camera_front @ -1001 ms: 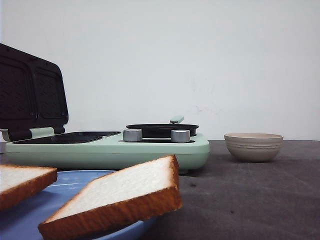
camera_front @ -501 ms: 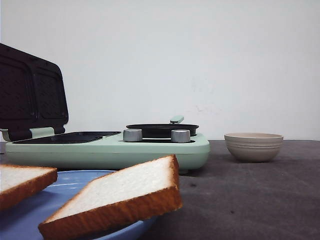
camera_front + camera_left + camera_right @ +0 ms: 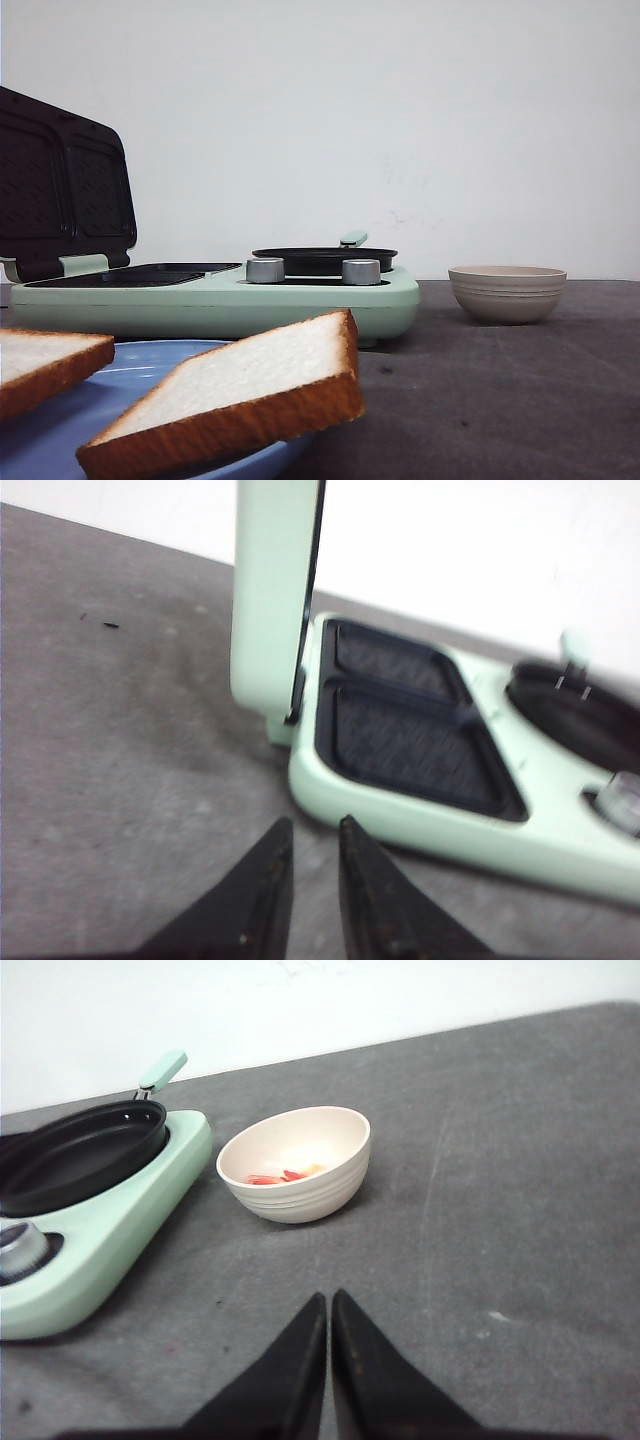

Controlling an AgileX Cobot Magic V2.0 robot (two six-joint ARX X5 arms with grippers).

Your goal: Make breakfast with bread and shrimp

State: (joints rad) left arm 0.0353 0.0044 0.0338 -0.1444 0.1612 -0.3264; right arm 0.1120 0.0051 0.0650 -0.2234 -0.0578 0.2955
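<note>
The grey table (image 3: 500, 400) carries a mint-green breakfast maker (image 3: 215, 295) with its sandwich-press lid (image 3: 65, 185) standing open at the left, dark ridged plates (image 3: 405, 715) exposed below it. On the machine's right half sits a small black frying pan (image 3: 325, 260) with a green handle, behind two silver knobs (image 3: 265, 270). Nearest the front camera, a blue plate (image 3: 150, 400) holds the bread: one slice (image 3: 235, 405) jutting over the plate's right rim, another slice (image 3: 45, 365) at the left edge of the view. To the right of the machine, apart from it, stands a beige ribbed bowl (image 3: 507, 292); the right wrist view shows the shrimp (image 3: 285, 1173), orange-pink and pale pieces, lying inside it. The left gripper (image 3: 312, 860) hovers over bare table just beside the machine's press corner, its black fingers nearly together with a narrow gap, gripping nothing. The right gripper (image 3: 328, 1335) hangs over the table near the bowl, its fingers pressed closed and empty.
</note>
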